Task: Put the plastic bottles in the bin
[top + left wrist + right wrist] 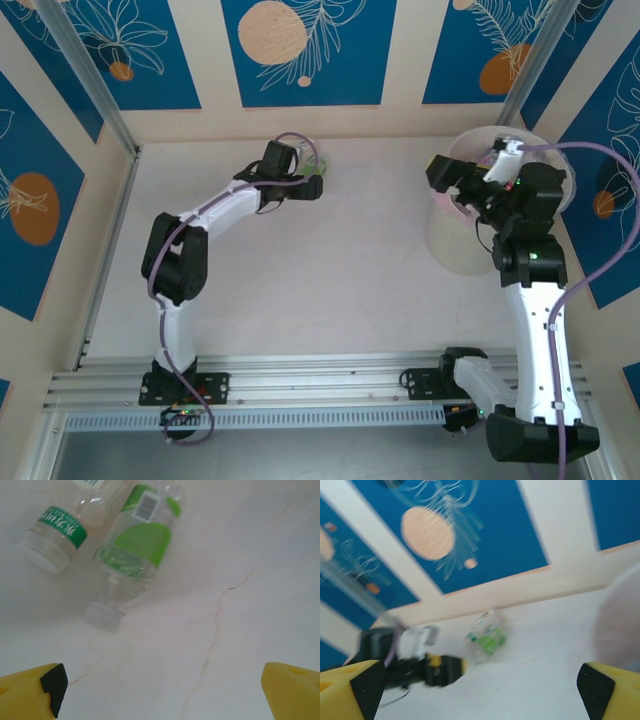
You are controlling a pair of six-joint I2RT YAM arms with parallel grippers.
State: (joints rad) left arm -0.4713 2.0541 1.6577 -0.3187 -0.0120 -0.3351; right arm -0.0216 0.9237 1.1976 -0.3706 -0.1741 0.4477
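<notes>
Two clear plastic bottles lie side by side on the pale table, one with a lime-green label (136, 544) and one with a darker green label (59, 532). A third bottle (97, 492) peeks in above them. In the top view they show as a small cluster (318, 166) at the far middle. My left gripper (165, 692) (312, 187) is open just short of them, with bare table between its fingers. My right gripper (438, 186) (480, 690) hangs open and empty over the left rim of the bin (455, 245). Blurred, the bottles (487, 637) and bin edge (620, 620) show in the right wrist view.
Blue-and-cream patterned walls (300, 50) enclose the table on three sides. A metal rail (300, 375) runs along the near edge by the arm bases. The left arm (410, 667) appears blurred in the right wrist view.
</notes>
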